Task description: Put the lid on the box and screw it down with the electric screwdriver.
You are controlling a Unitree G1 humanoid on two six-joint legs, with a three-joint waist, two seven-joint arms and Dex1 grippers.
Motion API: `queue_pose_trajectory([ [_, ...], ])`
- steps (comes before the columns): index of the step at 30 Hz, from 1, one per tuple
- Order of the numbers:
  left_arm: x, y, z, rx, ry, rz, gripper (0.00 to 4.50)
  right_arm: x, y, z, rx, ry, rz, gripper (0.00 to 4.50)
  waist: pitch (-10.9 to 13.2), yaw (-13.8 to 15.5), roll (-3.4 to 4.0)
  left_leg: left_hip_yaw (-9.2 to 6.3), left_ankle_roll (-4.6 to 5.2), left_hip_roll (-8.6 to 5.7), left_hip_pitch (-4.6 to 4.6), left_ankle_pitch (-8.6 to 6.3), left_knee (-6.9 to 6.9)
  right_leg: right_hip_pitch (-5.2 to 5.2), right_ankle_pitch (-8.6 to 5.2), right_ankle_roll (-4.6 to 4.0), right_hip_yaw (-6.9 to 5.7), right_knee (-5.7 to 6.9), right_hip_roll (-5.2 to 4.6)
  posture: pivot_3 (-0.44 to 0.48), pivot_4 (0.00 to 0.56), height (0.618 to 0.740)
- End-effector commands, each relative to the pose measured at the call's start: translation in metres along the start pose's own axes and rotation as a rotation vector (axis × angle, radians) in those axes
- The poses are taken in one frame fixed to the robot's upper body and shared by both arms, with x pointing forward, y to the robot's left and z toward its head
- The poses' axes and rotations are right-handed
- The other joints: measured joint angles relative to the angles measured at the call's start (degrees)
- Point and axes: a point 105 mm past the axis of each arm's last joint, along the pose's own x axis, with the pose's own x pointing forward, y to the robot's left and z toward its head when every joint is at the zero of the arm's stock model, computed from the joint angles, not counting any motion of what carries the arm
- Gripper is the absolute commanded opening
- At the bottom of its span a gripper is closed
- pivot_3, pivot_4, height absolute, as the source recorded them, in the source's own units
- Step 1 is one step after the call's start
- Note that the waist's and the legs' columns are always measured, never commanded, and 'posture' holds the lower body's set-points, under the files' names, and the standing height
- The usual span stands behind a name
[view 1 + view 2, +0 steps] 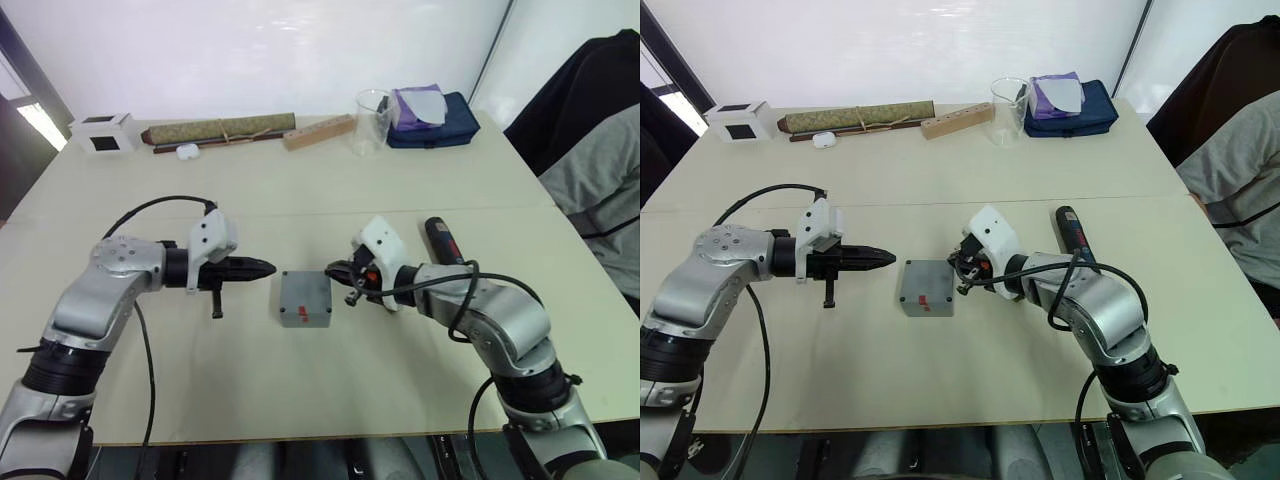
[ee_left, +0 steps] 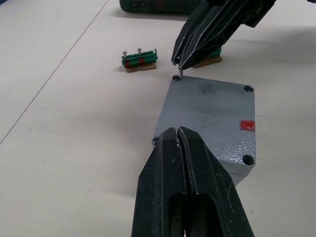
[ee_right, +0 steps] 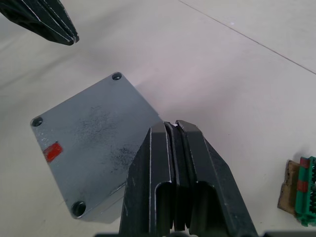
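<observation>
- Two steps make up the job, and judging by how things lie the first is done: the flat grey square plastic lid [image 2: 212, 116], with a red mark on top, already sits flush on the small grey plastic box [image 1: 306, 299] in the middle of the table, between the two grippers.
- Screw holes show at the lid's corners; whether each holds a screw I cannot tell.
- Left gripper [image 1: 262, 267] hovers just beside the box's left edge, its black fingers pressed together with nothing between them.
- Right gripper [image 2: 178, 60] is poised over one corner hole of the lid, fingers pinched on a small thin metal piece at their tips, probably a screw, though it is too small to be sure.
- Screwing down looks not yet begun: the black pen-shaped electric screwdriver [image 1: 441, 240] with its red mark lies on the table just behind the right arm, ungripped.
- Small green terminal blocks [image 2: 139, 59] lie near the box on the right gripper's side.
- Pale beige table [image 1: 300, 190], matte, with a seam running across it.
- Far edge: a white cube with a black face [image 1: 104, 133], a long brown roll [image 1: 220, 130], a wooden block [image 1: 319, 132], a clear glass beaker [image 1: 371, 120] and a dark blue pouch [image 1: 440, 120].
- White wall behind; a seated person's sleeve [image 1: 600, 190] at the right.
</observation>
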Motion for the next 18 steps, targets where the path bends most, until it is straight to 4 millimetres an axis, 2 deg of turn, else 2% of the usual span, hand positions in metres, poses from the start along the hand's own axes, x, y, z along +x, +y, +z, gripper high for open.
queue_pose_trajectory([
  [1, 0.0, -0.003, 0.01, 0.041, -0.02, -0.004, 0.0, -0.002, -0.003, 0.009, -0.027, -0.035, -0.012, 0.06, 0.0, 0.02, 0.0, 0.0, 0.0, 0.0, 0.0, 0.0, 0.0, 0.0, 0.0, 0.0, 0.0, 0.0, 0.0, 0.0, 0.15, 0.736],
  [18, 0.002, -0.005, 0.013, 0.044, -0.023, -0.018, 0.0, 0.001, 0.008, 0.012, -0.036, -0.045, 0.031, 0.06, 0.0, 0.0, 0.0, 0.0, 0.0, 0.0, 0.0, 0.0, 0.0, 0.0, 0.0, 0.0, 0.0, 0.0, 0.0, 0.0, 0.15, 0.736],
])
